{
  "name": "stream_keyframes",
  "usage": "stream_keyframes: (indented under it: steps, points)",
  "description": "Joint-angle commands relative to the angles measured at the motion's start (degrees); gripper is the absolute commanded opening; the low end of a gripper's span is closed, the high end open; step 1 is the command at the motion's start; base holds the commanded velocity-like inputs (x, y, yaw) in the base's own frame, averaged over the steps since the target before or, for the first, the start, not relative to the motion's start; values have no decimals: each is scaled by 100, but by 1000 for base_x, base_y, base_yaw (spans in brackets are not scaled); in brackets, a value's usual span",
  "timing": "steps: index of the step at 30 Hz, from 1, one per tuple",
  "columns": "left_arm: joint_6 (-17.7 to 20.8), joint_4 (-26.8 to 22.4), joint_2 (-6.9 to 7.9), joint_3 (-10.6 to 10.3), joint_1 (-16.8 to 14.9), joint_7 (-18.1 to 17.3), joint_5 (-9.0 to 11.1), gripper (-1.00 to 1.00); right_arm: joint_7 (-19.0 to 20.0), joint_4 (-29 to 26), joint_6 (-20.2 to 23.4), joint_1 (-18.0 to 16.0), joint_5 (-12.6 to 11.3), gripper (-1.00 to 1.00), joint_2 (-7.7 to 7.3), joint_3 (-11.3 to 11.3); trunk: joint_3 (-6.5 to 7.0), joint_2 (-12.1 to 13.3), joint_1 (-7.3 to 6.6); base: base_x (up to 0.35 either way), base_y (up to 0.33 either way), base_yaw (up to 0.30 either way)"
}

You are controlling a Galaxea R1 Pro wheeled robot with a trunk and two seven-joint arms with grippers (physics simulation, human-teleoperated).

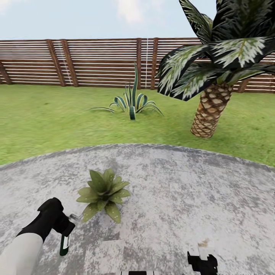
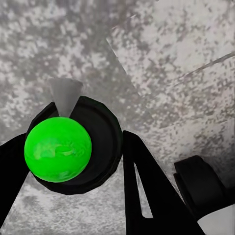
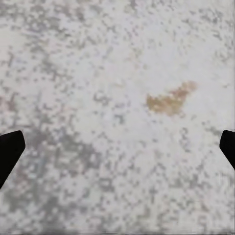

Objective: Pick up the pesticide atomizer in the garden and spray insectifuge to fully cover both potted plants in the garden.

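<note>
Clamped between the dark fingers [image 2: 147,186] of the left gripper [image 2: 73,161], the pesticide atomizer [image 2: 58,148] shows its bright green body end-on in the left wrist view, with a grey cone-shaped nozzle just beyond it against mottled grey stone paving [image 2: 171,58]. From the head view, the left gripper [image 1: 63,229] sits low at the left, its white-sleeved forearm rising from the bottom corner, black wrist bent toward the middle; the atomizer [image 1: 64,244] hangs below it, long axis near upright, and a small grey spout at the gripper's top points toward the potted plant [image 1: 102,193]. That low speckled rosette rests on the paving just beside the gripper, its pot hidden under the leaves. The right gripper [image 1: 202,263] is cut off at the bottom edge; in the right wrist view its fingertips [image 3: 10,149] stand wide apart at either edge, nothing between them, above paving marked by a brownish stain [image 3: 169,100]. Beyond the paving lie lawn [image 1: 46,122], a spiky agave [image 1: 131,101], a palm tree [image 1: 212,110] and a slatted wooden fence [image 1: 95,61].
</note>
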Motion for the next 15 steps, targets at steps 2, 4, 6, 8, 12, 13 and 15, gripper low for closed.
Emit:
stream_keyframes:
  steps: [2,4,6,8,12,13,15]
  points:
    - [30,-9,3,16,1,-49,-40,-100,-21,1,-12,-3,-40,100,0,46,-18,-2,-1,43,309,-206]
    - [30,-3,2,17,2,-49,-40,-100,-21,1,-12,-3,-41,100,0,49,-33,-2,-1,12,312,-197]
    - [30,41,-17,12,2,-49,-44,-100,-27,1,-12,-3,-41,100,0,43,-46,-2,-1,-48,314,-154]
    - [30,48,-25,16,2,-49,-46,-100,-29,1,-11,-3,-41,100,0,46,-52,-2,-1,-92,309,-57]
    - [30,60,-29,19,2,-49,-49,-100,-23,15,-12,-3,-26,100,-7,51,-54,-2,-1,-226,235,-9]
    - [30,60,-29,19,1,-49,-44,-100,-22,17,-12,-3,-25,100,-11,50,-54,-2,-1,-115,258,-1]
    - [30,60,-29,19,2,-49,-41,-100,-22,18,-12,-3,-24,100,-11,50,-54,-2,-1,-45,286,0]
